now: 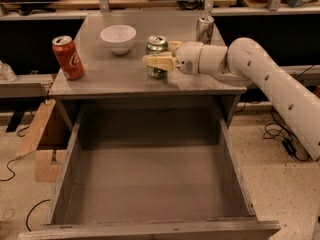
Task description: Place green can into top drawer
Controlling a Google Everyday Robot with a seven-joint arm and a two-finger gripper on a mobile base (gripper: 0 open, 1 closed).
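A green aluminium drink can with a silver top (157, 57) stands upright on the grey metal table (115, 78), near the middle and a little toward the front edge. The robot's pale gripper (158, 53) is right at that can, reaching in level from the right at about mid-height of the can. Whether it has clenched on the can or only brackets it, I cannot tell from here. The white jointed arm (265, 79) stretches low over the table's right side, its wrist lying nearly flat above the surface, then slopes down and away to the right past the table's corner.

Below the table top, the wide shallow grey metal top drawer (150, 184) is pulled fully out toward me, its worn flat bottom bare. On the table's left edge stands a red cola can (68, 57), a round white bowl (118, 38) sits behind and left of the green can, and a slim silver can (204, 30) stands at the back right
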